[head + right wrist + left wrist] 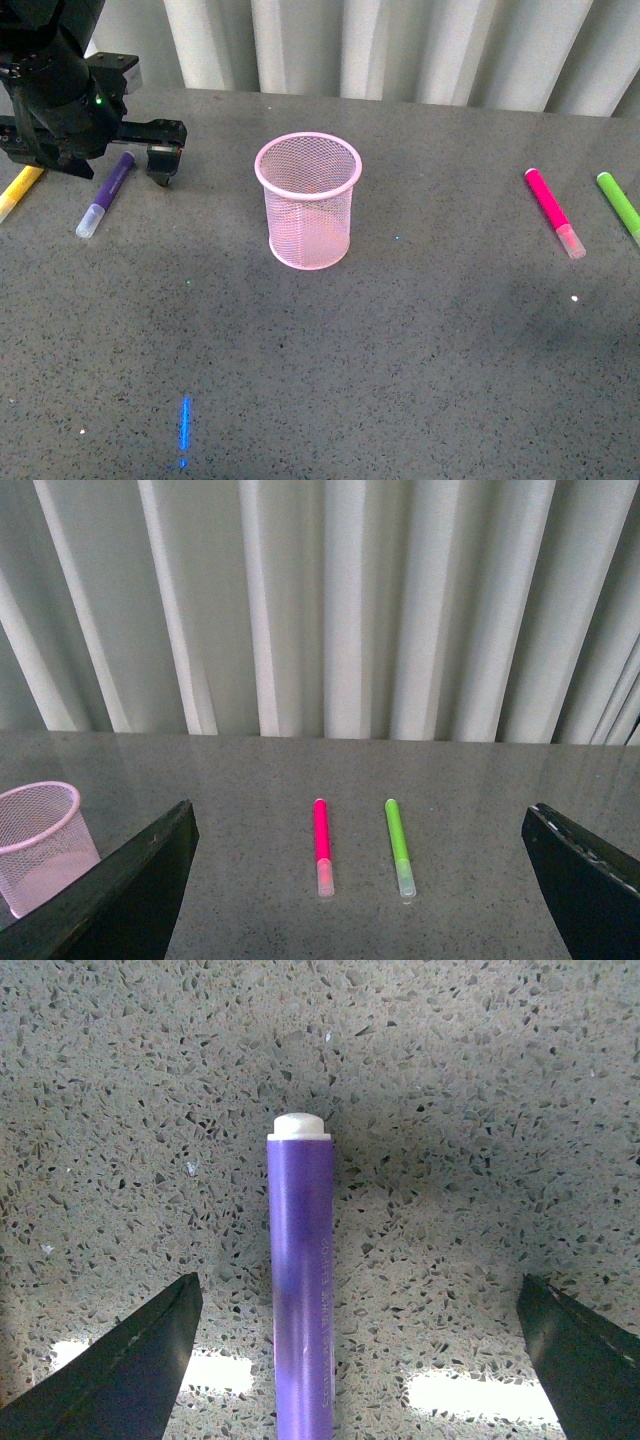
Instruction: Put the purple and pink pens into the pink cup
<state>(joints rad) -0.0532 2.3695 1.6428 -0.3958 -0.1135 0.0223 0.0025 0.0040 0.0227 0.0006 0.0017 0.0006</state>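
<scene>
Upper left in the front view, the left claw [357,1295] stands apart astride the purple pen [300,1280], so grasping seems in hand; next, lower, close, and carry it to the pink cup [307,205].

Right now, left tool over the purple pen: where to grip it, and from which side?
Grip the purple pen on its barrel, mid-length, coming straight down from above. It lies flat on the table, and the open left tool straddles it crosswise, so closing should pinch the round barrel squarely.
</scene>
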